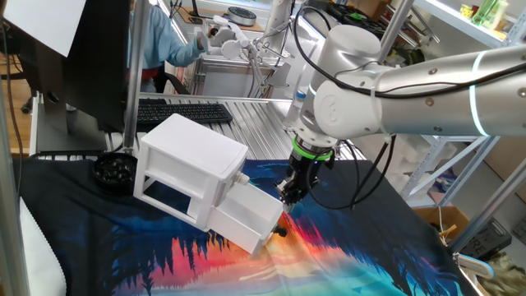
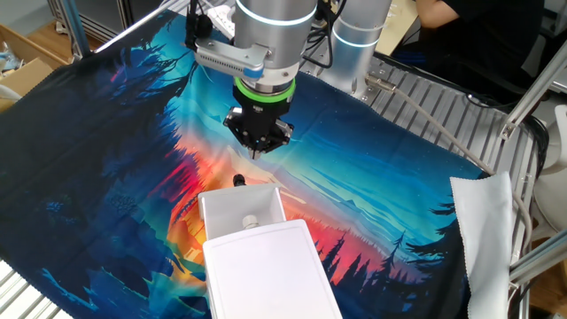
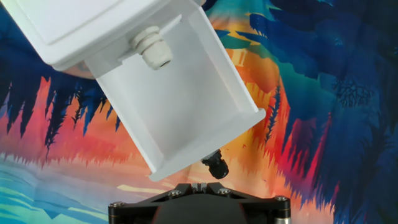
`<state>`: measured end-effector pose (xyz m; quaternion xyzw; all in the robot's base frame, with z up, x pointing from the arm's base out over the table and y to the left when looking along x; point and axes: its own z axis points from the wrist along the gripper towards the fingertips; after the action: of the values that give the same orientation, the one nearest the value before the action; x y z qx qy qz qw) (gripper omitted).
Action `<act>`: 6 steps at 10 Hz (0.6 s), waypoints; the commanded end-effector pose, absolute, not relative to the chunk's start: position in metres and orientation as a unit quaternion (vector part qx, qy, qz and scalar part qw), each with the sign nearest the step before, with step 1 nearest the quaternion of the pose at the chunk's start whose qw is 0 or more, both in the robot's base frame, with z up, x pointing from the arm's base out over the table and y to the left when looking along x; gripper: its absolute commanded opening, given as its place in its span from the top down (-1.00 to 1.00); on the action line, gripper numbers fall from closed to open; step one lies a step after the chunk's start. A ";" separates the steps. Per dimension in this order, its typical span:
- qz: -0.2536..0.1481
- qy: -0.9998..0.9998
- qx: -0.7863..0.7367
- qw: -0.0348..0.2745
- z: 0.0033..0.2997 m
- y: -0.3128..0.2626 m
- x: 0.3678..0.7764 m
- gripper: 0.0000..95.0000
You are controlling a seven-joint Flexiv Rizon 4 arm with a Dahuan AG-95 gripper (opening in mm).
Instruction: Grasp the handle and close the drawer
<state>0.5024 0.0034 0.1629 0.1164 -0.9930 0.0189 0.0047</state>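
- Your hand (image 2: pixel 258 149) hangs over the middle of the surface (image 2: pixel 106 151), pointing straight down, with its fingers pressed together and nothing between them.
- The drawer (image 1: pixel 246 215) is the lower one of the white cabinet (image 1: pixel 187 160), and it stands pulled well out of the cabinet body, its inside bare white in the hand view.
- The handle (image 3: pixel 216 165) is the small dark knob on the drawer's front wall. In the hand view it sits just ahead of the hand's black body, apart from it, not gripped.
- From the other fixed view, the handle (image 2: pixel 238 181) shows as a dark dot on the cloth side of the drawer front, a little below the closed fingertips and slightly to their left in that picture.
- The pale knob (image 3: pixel 153 50) of the top drawer sticks out above the open drawer's back end.
- The cabinet stands on the printed cloth (image 1: pixel 345 255) that covers the surface, toward the side where a black keyboard (image 1: pixel 181 112) lies on the metal slats beyond the cloth's edge.
- A round black object (image 1: pixel 113 171) rests on the cloth just beside the cabinet, near the cloth's far edge.
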 end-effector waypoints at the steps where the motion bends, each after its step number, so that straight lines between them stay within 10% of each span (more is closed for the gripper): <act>1: 0.018 -0.995 0.103 0.004 0.163 0.003 0.503 1.00; 6: 0.015 -0.997 0.070 0.001 0.164 0.003 0.502 1.00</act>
<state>0.5020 0.0028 0.1636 0.0673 -0.9976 0.0154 0.0008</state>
